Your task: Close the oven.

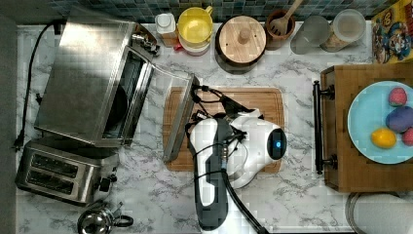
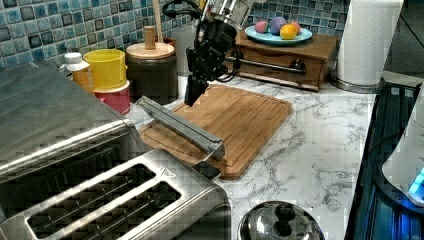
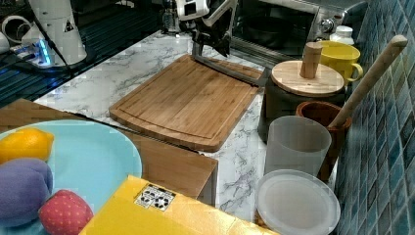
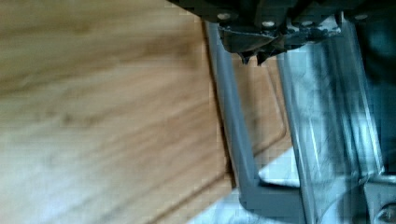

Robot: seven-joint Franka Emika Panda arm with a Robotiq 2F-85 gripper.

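Oven (image 1: 83,73): door (image 1: 178,117) hangs partly open, closing unfinished; gripper (image 2: 192,95) at the door handle (image 2: 180,125); finger state cannot be told.

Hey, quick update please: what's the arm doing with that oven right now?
Tool at the oven door handle, grip unclear. Oven open, door hanging out over cutting board. Nothing seen blocking the swing.

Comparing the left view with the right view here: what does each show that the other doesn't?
Left view alone: the two-slot toaster, a steel lid and a paper towel roll. Right view alone: the oven's dark inside, a yellow box and two frosted tubs. Both: the open door's handle, the gripper beside it, the cutting board and the plate of toy fruit.
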